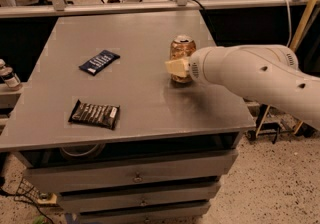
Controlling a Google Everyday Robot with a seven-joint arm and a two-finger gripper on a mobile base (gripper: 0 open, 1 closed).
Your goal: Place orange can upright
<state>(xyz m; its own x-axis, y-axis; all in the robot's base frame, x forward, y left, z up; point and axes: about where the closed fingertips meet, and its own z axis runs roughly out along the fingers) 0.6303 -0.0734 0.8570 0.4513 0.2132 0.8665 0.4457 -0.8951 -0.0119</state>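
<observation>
The orange can [183, 47] stands upright on the right half of the grey table [135, 103], its silver pull-tab top facing up. My gripper [178, 64] reaches in from the right on a thick white arm [250, 75] and is shut on the can's lower half. One pale finger [174, 66] shows across the can's near side; the other is hidden behind the can. The can's base looks at or just above the tabletop; I cannot tell if it touches.
A dark blue snack packet [99, 62] lies left of centre. A black snack packet [95, 114] lies near the front left edge. The table's right edge is close under my arm. Drawers [135, 175] are below and a metal rail [150, 5] runs behind.
</observation>
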